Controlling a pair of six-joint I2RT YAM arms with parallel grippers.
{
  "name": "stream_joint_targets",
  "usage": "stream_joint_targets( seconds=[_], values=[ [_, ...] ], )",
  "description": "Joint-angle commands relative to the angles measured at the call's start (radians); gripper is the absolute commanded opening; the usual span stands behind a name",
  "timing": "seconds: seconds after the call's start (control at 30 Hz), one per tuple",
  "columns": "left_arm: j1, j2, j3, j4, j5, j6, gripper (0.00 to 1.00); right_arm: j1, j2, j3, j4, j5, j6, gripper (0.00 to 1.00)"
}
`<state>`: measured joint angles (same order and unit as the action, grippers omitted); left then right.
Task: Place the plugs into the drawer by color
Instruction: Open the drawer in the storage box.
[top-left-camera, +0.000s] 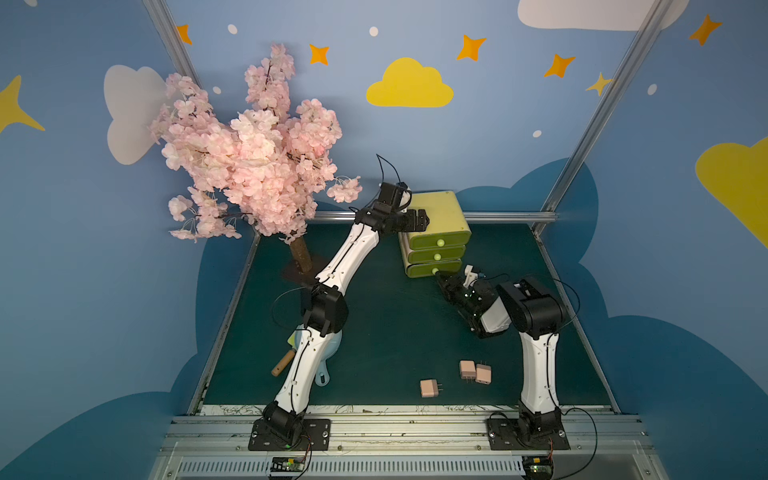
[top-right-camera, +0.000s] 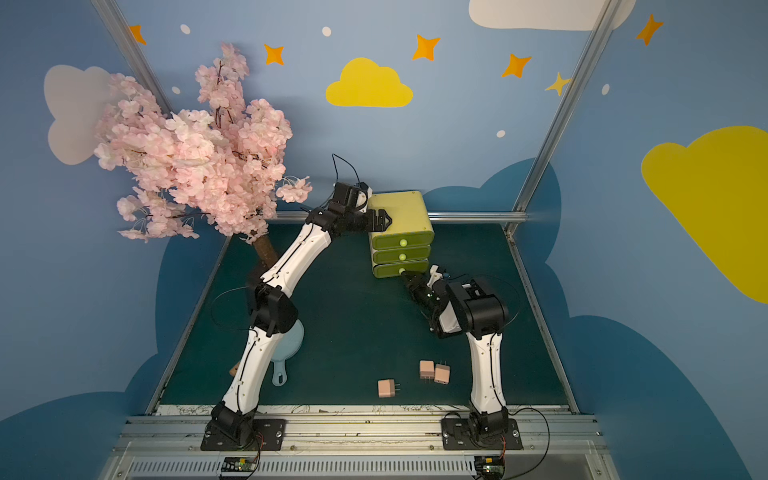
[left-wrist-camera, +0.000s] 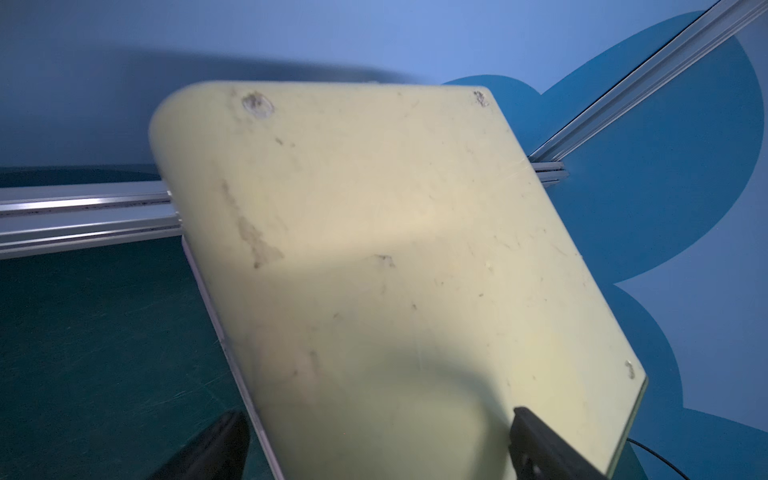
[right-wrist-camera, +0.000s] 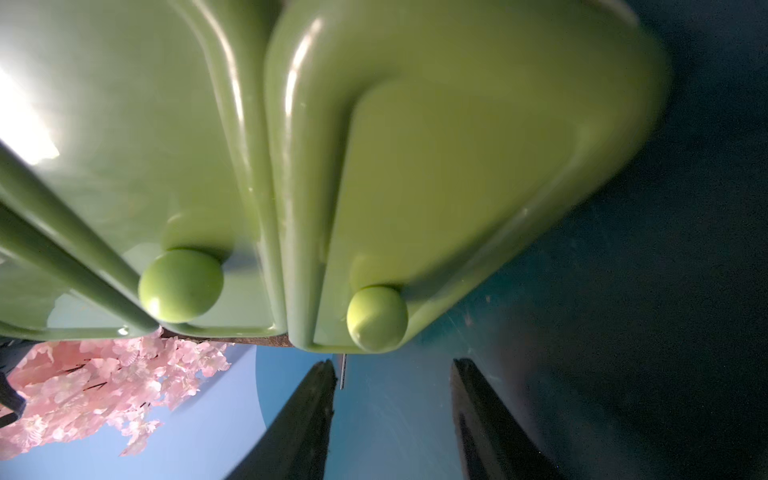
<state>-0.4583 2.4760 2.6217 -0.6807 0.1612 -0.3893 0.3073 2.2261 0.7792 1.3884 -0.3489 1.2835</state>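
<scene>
Three pink plugs (top-left-camera: 429, 388) on the worktop (top-left-camera: 395, 332) near its front edge: two touching, one apart; none blue or green in view. One drawer chest (top-left-camera: 436, 212) at the back, three drawers looking closed, three knobs. Straight ahead of the right gripper (right-wrist-camera: 395, 374), just beyond its tips: the bottom knob (right-wrist-camera: 376, 318), in line with the gap; jaws partly apart, holding nothing. Over the chest's top front corner: left gripper (top-left-camera: 419, 220), spread wide, gripping nothing. Nearer the knob: right arm. Likely next: close on it, pull straight back.
</scene>
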Motion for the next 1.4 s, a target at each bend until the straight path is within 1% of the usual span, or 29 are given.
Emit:
stream_joint_targets(
  seconds=[0.0, 0.17, 0.5, 0.97, 1.37],
  values=[
    [0.004, 0.032, -0.011, -0.029, -0.002, 0.013, 0.99, 0.004, 0.038, 0.03, 0.02, 0.015, 0.007, 0.48],
    [0.005, 0.036, -0.009, -0.029, -0.002, 0.014, 0.99, 0.009, 0.056, 0.046, 0.02, 0.016, 0.013, 0.47],
    [0.007, 0.04, -0.009, -0.026, 0.001, 0.012, 0.99, 0.013, 0.076, 0.072, 0.02, 0.014, 0.023, 0.39],
    [0.007, 0.035, -0.009, -0.028, -0.001, 0.015, 0.99, 0.013, 0.087, 0.099, 0.02, 0.019, 0.033, 0.38],
    [0.005, 0.035, -0.009, -0.029, -0.003, 0.017, 0.99, 0.006, 0.095, 0.106, 0.02, 0.019, 0.036, 0.32]
  ],
)
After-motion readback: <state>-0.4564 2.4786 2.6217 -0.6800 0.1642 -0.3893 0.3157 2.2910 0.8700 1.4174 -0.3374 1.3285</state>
